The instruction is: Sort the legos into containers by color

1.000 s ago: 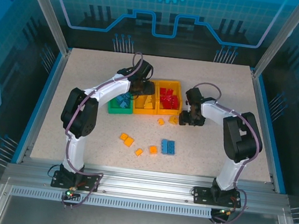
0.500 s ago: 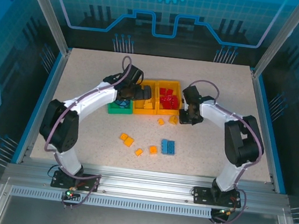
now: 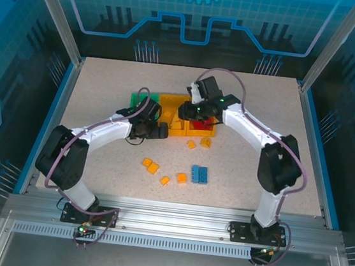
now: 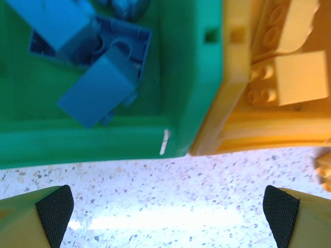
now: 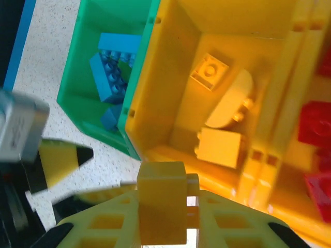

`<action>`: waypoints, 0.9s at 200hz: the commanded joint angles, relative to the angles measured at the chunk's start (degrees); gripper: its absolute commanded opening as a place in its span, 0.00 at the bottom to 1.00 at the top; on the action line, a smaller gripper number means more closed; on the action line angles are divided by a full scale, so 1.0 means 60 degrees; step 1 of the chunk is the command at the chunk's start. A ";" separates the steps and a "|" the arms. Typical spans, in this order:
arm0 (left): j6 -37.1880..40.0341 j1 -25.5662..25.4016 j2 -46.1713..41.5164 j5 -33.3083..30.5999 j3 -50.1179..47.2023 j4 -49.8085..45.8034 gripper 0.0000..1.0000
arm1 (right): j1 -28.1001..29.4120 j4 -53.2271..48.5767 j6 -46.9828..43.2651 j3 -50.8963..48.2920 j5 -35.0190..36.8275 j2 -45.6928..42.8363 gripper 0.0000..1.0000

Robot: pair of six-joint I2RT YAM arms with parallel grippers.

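speckled table (image 3: 243, 172): right gripper (image 5: 162, 227), clamped on a yellow lego (image 5: 161, 191), hung at the middle yellow bin's (image 5: 173, 77) near rim, bin straight ahead; left gripper (image 4: 165, 212) jaws apart beside the green bin (image 4: 103, 139).

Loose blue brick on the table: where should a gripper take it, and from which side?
Come straight down and pinch the blue brick across its near and far side walls. It lies flat on the table, and an orange brick sits close on its left in the top view, so those walls look freest.
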 commanded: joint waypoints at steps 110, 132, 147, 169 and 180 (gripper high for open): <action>-0.0506 -0.0438 -0.0325 0.0361 -0.0903 0.0567 0.99 | 0.0481 -0.1319 0.0036 0.1584 0.0766 0.0839 0.64; -0.0461 -0.0442 -0.0369 0.0318 -0.0920 0.0552 0.99 | 0.0593 -0.0920 -0.0347 -0.0189 0.1535 -0.0445 0.63; -0.0449 -0.0439 -0.0402 0.0237 -0.0920 0.0460 0.99 | 0.0670 -0.0672 -0.0694 -0.1391 0.1896 -0.1136 0.59; -0.0500 -0.0445 -0.0577 0.0095 -0.1032 0.0314 0.99 | 0.0797 -0.0638 -0.1271 -0.2563 0.2252 -0.1563 0.59; -0.0547 -0.0442 -0.0682 0.0019 -0.1134 0.0225 0.99 | 0.0849 -0.0643 -0.1428 -0.2932 0.2359 -0.1564 0.59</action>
